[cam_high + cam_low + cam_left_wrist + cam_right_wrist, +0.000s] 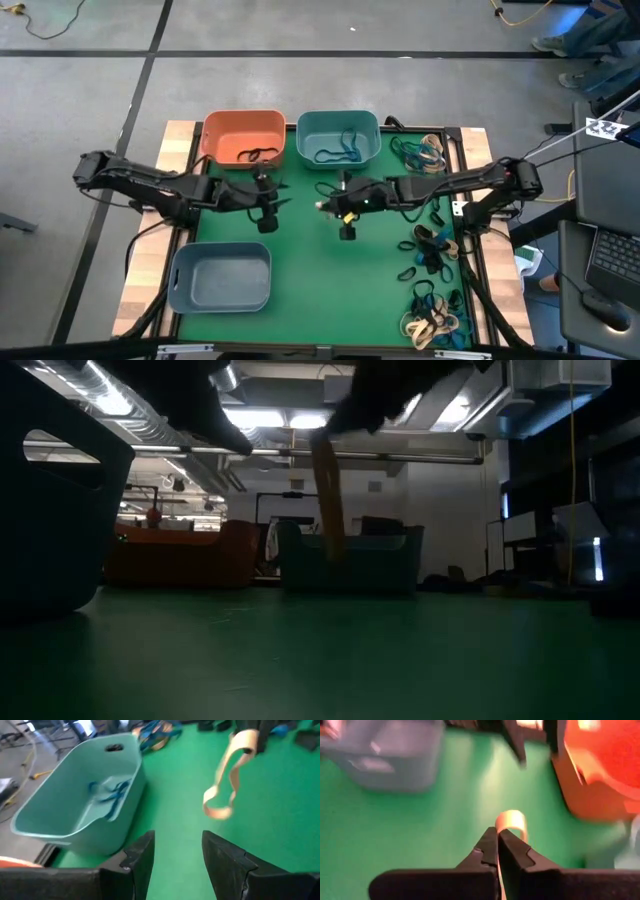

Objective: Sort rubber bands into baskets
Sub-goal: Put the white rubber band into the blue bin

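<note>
We've got a tan band pinched in the right gripper, jaws shut tight on it, hanging above the mat mid-table. The left gripper waits at nine o'clock of it, fingers apart, holding nothing. Tan looks bound for the grey tub, down at seven o'clock; next we'd judge a carry over its rim, then a release.

I see a tan flat rubber band dangling as a limp loop above the green mat, near the teal rounded plastic basket, which holds blue bands. The orange plastic basket holds black bands. The grey-blue plastic basket sits at the front left. Loose mixed bands lie along the right edge.
</note>
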{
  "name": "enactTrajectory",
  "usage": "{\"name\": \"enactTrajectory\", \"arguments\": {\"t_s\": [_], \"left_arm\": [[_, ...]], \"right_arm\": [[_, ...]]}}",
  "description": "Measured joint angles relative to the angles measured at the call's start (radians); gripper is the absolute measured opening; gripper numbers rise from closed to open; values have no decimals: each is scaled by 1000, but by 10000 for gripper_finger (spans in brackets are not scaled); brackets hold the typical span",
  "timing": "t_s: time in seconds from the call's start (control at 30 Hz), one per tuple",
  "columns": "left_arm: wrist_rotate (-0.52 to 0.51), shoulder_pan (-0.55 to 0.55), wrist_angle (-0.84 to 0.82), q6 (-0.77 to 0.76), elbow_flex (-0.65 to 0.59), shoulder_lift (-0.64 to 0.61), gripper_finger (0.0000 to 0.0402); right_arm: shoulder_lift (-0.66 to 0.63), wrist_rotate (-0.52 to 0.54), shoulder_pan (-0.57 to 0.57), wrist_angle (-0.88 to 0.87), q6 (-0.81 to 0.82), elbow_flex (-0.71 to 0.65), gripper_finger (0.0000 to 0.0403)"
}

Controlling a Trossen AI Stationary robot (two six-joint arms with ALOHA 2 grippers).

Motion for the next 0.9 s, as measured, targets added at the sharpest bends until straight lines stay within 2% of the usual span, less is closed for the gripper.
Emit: {"name": "enactTrajectory", "arguments": {"t_s": [0.2,0.37,0.57,0.73,0.9], "left_arm": [[0,-69,64,-50,-16,1,162],[1,-106,226,-70,-80,1,162],[125,-149,283,-103,-98,2,162],[128,-154,300,-124,-99,30,162],[128,-154,381,-83,-100,65,162]], "right_arm": [[14,-68,36,157,-33,0,4],[61,-82,59,254,-37,0,3],[121,-85,59,351,-60,0,3],[145,-123,57,472,-100,0,3],[146,-127,56,484,-112,0,3]]}}
